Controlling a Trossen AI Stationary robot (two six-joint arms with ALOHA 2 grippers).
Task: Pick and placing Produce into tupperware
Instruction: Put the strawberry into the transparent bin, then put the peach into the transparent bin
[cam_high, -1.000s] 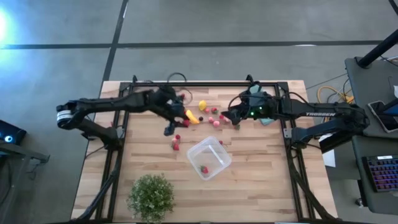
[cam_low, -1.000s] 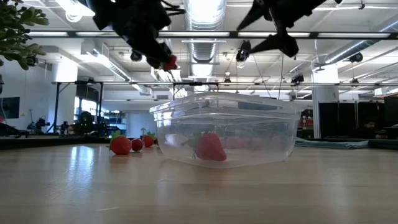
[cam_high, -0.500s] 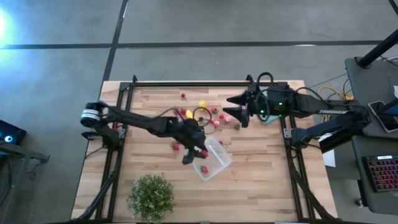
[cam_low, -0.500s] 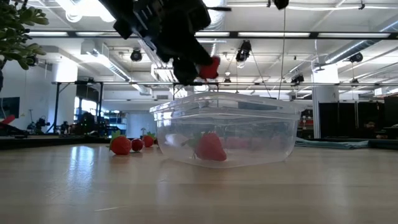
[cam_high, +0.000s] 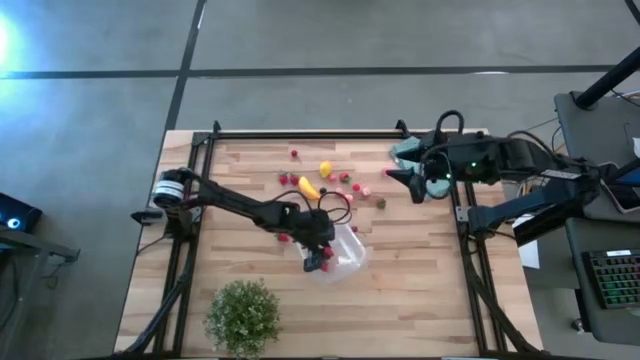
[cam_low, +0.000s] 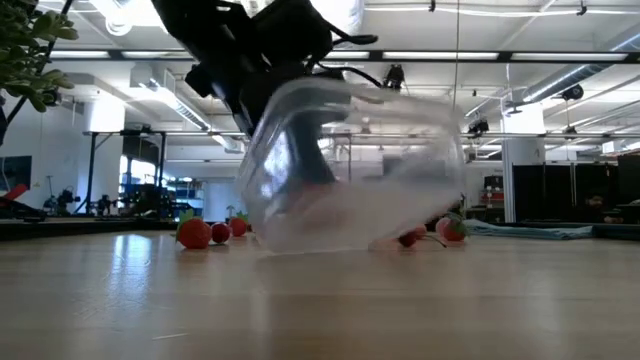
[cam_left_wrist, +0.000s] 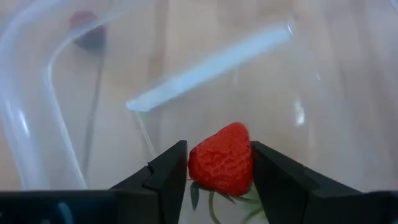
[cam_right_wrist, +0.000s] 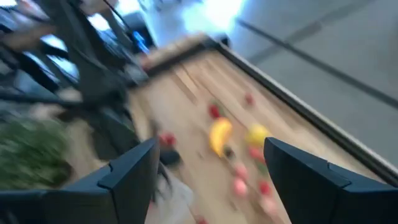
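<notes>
The clear tupperware (cam_high: 345, 250) sits tipped near the table's middle; in the low view (cam_low: 350, 170) one side is raised off the wood. My left gripper (cam_high: 320, 258) reaches down into it, shut on a red strawberry (cam_left_wrist: 221, 158). Loose produce lies on the far side: a banana (cam_high: 309, 187), a lemon (cam_high: 325, 168) and several red and pink berries (cam_high: 345, 181). My right gripper (cam_high: 408, 183) hovers open and empty near the table's far right, beyond the berries; its spread fingers show in the right wrist view (cam_right_wrist: 210, 144). My left gripper pinches the strawberry's two sides (cam_left_wrist: 193, 163) between its two fingers, coming from above into the tupperware. The berry's green leaves (cam_left_wrist: 202, 196) point back toward the gripper. Whether the fingers also touch the tipped box's wall, I cannot tell.
A bushy green potted plant (cam_high: 243, 315) stands at the near edge, left of the box. A teal cloth (cam_high: 404, 150) lies at the far right, beside the right arm. Red berries (cam_low: 195, 233) lie on the wood beside the box. Black frame rails run along both table sides.
My left gripper has carried the strawberry from beside the banana toward the near edge and down into the tupperware. The box has tipped, one side lifted off the table. My right gripper has drawn back toward the table's right edge, staying open.
</notes>
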